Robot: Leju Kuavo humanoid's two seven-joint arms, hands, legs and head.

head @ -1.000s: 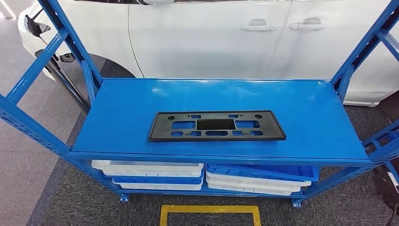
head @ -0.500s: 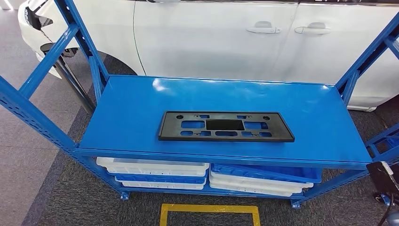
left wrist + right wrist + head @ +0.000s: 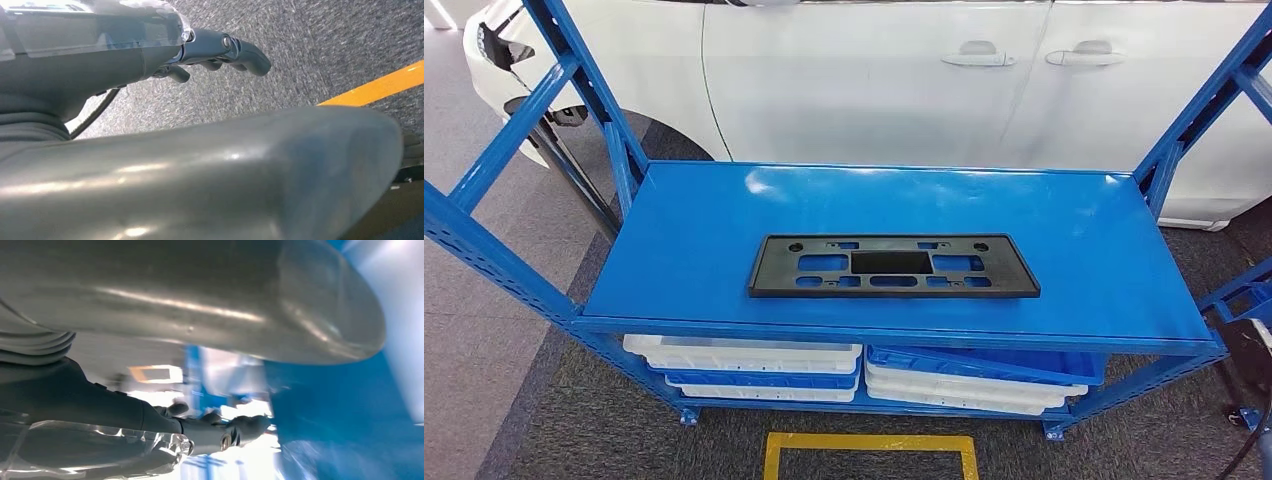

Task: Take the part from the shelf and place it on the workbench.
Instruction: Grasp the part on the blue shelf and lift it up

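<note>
Here the flat black slotted part [image 3: 893,266] lies on the shelf [image 3: 1074,240]; both hands are open and empty.

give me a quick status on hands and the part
Left hand and right hand open, holding nothing. Black part flat on blue shelf, untouched. Nothing blocking it.

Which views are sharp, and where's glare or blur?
Head view: sharp, with ceiling-light glare on the blue shelf top behind the black part. Left wrist view: the left hand and carpet are clear. Right wrist view: blurred and overexposed around the right hand.
</note>
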